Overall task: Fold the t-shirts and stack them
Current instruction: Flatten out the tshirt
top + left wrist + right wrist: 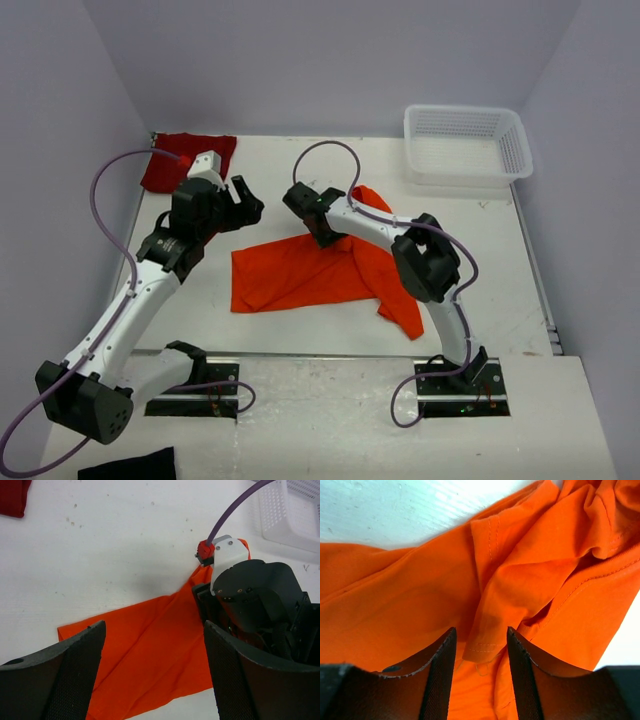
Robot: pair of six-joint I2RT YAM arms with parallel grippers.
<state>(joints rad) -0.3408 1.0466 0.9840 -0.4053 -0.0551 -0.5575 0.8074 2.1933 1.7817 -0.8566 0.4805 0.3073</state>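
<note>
The orange t-shirt (300, 272) lies partly spread and rumpled in the middle of the table, one part trailing toward the front right. My right gripper (320, 235) is low over its back edge, partly open. In the right wrist view a hemmed sleeve fold (487, 630) lies between the parted fingers (440, 670), and neither pad presses on it. My left gripper (246, 200) hovers open to the left of the shirt's back edge, holding nothing. Its wrist view shows the orange t-shirt (150, 660) below wide jaws. The dark red t-shirt (185, 160) lies bunched in the back left corner.
A white mesh basket (466, 145) stands at the back right. A small black cloth (130, 466) lies on the near platform by the left arm's base. The right arm's wrist (255, 595) sits close to my left gripper. Walls close in the back and both sides.
</note>
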